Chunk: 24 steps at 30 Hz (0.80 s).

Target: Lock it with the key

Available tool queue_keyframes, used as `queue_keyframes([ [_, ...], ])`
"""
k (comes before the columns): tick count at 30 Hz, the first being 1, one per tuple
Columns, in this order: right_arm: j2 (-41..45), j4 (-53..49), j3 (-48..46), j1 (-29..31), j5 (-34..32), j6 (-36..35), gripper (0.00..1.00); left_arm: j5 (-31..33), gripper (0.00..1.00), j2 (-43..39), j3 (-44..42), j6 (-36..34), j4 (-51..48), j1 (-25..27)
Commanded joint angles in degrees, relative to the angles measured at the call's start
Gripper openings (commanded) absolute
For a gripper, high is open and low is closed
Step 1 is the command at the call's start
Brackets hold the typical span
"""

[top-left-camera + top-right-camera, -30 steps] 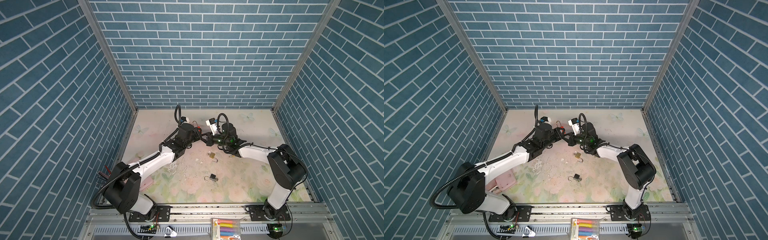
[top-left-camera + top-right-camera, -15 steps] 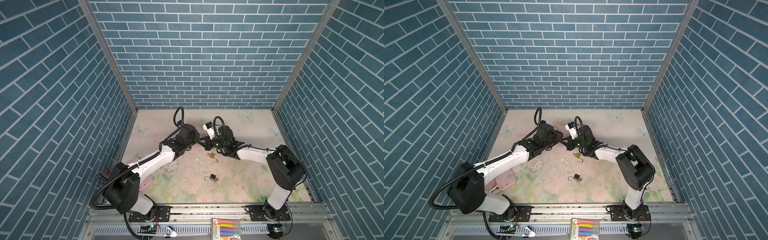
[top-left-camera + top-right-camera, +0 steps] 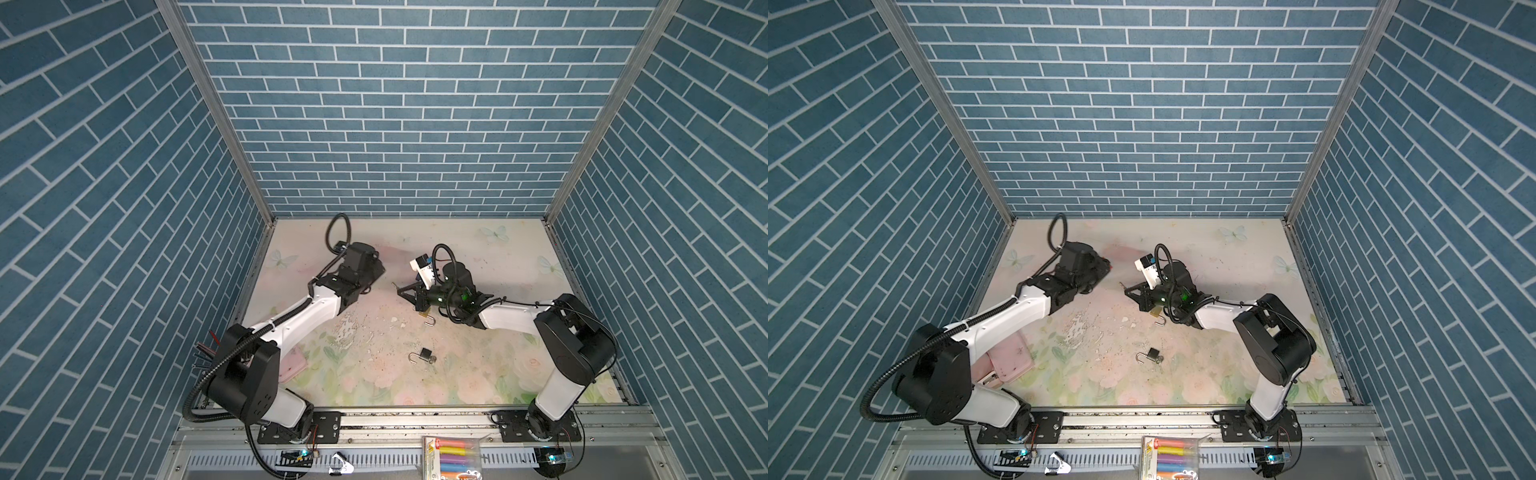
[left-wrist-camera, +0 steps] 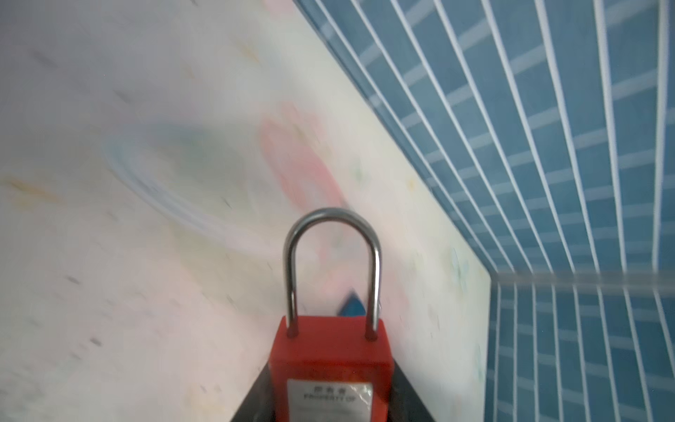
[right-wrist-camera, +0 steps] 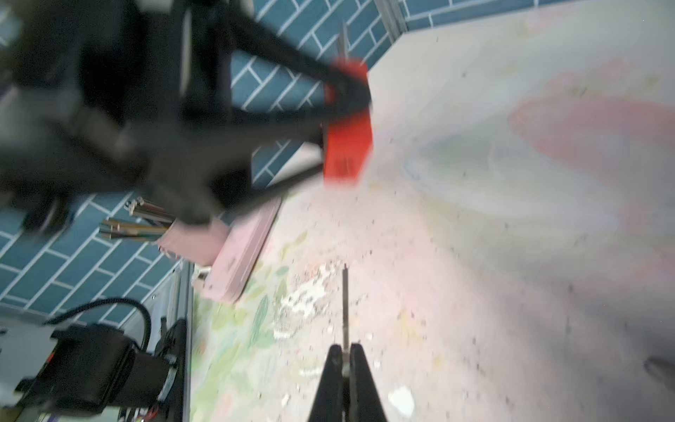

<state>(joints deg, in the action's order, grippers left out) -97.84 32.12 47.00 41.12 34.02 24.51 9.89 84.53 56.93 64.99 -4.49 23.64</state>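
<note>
The red padlock has a smooth, glossy plastic body, a polished steel shackle and a shiny paper label (its film crinkled at one corner). The key is thin bare metal. The right gripper looks matt black plastic. The table wears a matt floral print, flaked and rough in the middle; the walls a matt brick print.

We see a lab robot cell, printed blue-brick panels, aluminium corner posts, floral mat floor, arm mounts bolted to a rail
</note>
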Motion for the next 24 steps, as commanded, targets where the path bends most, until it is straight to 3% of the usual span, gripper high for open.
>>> queue_keyframes([
  [1,2.21,-3.11,-1.39,0.01,3.42,-3.25,0.0,13.74,0.0,-2.24,-2.59,3.41,3.1,-6.08],
  [4,2.48,-4.04,-1.02,0.01,2.77,-3.48,0.0,12.55,0.0,-2.64,-2.8,1.11,4.45,-7.06],
  [12,3.82,-8.86,2.74,-5.06,1.37,-0.24,0.0,3.67,0.0,4.1,3.49,-18.17,0.13,-5.32],
  [21,4.19,-14.34,6.46,-10.09,-2.55,-1.33,0.0,6.17,0.0,10.77,7.52,-38.01,-5.98,1.64],
  [24,1.75,-17.64,9.52,-10.27,-2.51,-2.15,0.0,6.92,0.0,13.18,9.52,-41.36,-8.89,2.64],
])
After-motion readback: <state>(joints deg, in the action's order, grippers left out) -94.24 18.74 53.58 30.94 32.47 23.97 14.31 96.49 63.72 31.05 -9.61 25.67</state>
